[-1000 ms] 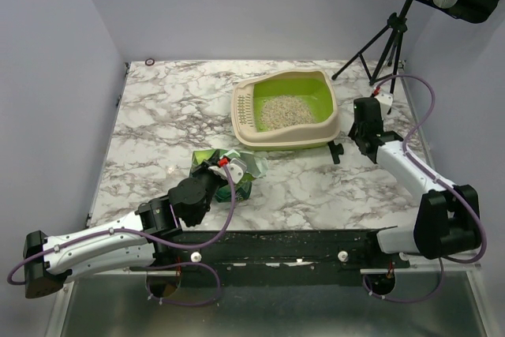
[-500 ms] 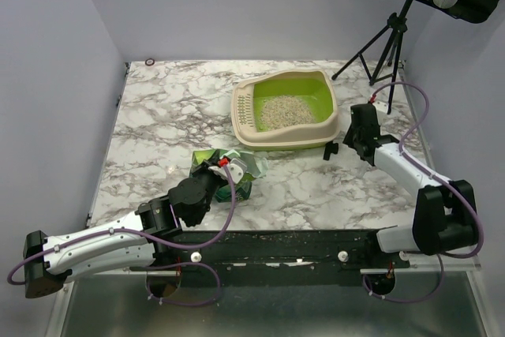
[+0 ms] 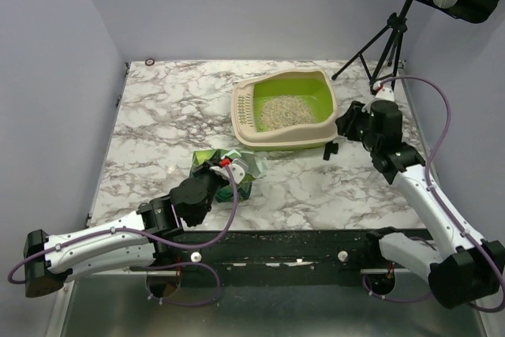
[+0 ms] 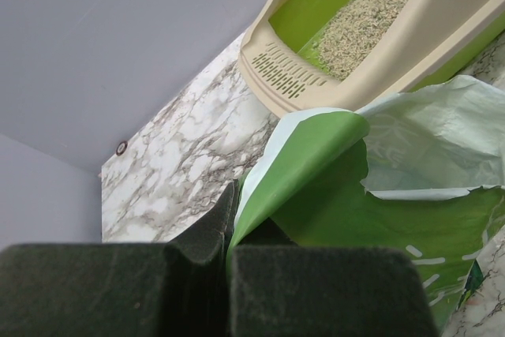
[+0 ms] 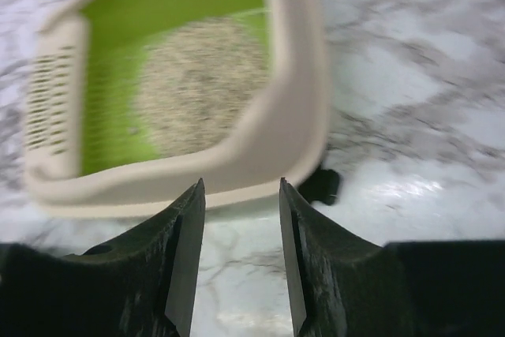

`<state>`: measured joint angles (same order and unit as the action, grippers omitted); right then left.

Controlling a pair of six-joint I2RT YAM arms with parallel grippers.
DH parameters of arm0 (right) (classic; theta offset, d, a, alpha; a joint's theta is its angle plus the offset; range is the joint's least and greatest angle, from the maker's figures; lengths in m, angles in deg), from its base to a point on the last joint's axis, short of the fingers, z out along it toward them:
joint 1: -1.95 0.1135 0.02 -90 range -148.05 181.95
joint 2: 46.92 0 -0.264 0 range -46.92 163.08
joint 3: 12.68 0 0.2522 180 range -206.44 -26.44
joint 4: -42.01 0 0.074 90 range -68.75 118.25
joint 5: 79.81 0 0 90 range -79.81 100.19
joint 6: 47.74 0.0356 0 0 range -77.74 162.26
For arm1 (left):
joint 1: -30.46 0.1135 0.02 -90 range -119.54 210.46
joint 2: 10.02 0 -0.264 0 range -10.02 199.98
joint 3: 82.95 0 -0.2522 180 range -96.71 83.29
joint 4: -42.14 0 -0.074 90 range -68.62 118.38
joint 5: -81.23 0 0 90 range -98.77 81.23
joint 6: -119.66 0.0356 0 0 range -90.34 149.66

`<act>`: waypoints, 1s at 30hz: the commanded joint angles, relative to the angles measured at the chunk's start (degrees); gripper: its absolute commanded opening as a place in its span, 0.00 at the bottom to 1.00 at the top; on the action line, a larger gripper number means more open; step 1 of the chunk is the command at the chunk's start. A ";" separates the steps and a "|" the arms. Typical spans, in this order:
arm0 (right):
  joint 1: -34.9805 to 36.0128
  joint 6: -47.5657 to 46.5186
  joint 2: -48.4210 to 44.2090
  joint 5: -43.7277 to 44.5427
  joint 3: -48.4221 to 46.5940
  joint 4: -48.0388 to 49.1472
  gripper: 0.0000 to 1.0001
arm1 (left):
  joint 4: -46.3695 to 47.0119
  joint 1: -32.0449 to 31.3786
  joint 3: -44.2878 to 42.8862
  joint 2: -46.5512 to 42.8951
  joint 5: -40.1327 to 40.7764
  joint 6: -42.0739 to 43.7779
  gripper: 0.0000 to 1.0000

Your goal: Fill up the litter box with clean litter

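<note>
1. From above, the litter box (image 3: 286, 112) sits on the marble table (image 3: 173, 116), toward the far right, with its slotted end to the left. A patch of grey-beige litter (image 3: 282, 110) covers the middle of its green floor. A crumpled green bag (image 3: 248, 165) lies just in front of the box. The left gripper (image 3: 225, 166) is at the bag's far edge. The right gripper (image 3: 345, 125) is just beside the box's right end and points toward it. A small black piece (image 3: 330, 150) lies on the table near the box's right front corner.

2. In the left wrist view, the left gripper (image 4: 231, 230) is clenched on a folded edge of the bag (image 4: 347, 211), which comes up from between the pads. The box (image 4: 442, 13) lies beyond the bag, with litter (image 4: 363, 25) inside it.

3. In the right wrist view, the picture is blurred. The right gripper (image 5: 241, 195) is released, its jaws apart with nothing between them. The box's beige rim (image 5: 296, 116) lies straight ahead, close to the fingertips; I cannot tell whether they touch it.
</note>
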<state>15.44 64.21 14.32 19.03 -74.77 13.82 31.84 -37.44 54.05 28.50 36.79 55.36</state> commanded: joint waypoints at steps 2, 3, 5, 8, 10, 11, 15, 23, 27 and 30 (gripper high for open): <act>6.61 -7.53 -4.01 -21.64 -3.69 0.73 0.51 | 3.65 -0.57 -1.70 -1.25 1.28 -0.64 0.00; 8.37 -8.67 -4.19 -24.28 -3.87 0.73 0.51 | 3.74 -0.57 -1.96 -1.61 1.46 -1.25 0.00; 11.89 -11.75 -3.75 -28.95 -4.13 0.55 0.53 | 4.09 -0.48 -2.23 -3.18 1.46 -2.05 0.00; 14.54 -16.06 -2.87 -35.62 -3.61 0.81 0.54 | 4.45 -0.13 -2.93 -6.43 1.46 -4.06 0.00; 14.72 -17.12 -3.05 -38.88 -2.38 2.91 0.54 | 4.80 0.40 -3.46 -9.33 0.85 -6.43 0.00; 14.72 -17.12 -3.31 -41.34 -1.51 4.75 0.55 | 4.71 0.57 -3.72 -11.00 0.50 -7.49 0.00; 15.41 -18.78 -2.61 -55.75 1.05 11.09 0.57 | 5.24 1.36 -3.73 -15.67 0.93 -11.62 0.00; 25.25 -30.29 3.19 -52.09 4.02 17.65 0.62 | 1.20 1.37 -8.11 -13.22 4.62 -17.87 0.00; 27.46 -31.19 4.59 -52.17 8.51 28.38 0.66 | -1.61 1.37 -9.26 -12.07 8.05 -20.59 0.00; 27.46 -31.18 6.79 -52.08 10.19 34.20 0.69 | -2.76 1.37 -7.51 -12.77 8.67 -24.36 0.00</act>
<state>42.85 35.71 18.88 -32.05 -66.45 35.30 20.72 -36.24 50.40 17.95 41.01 37.67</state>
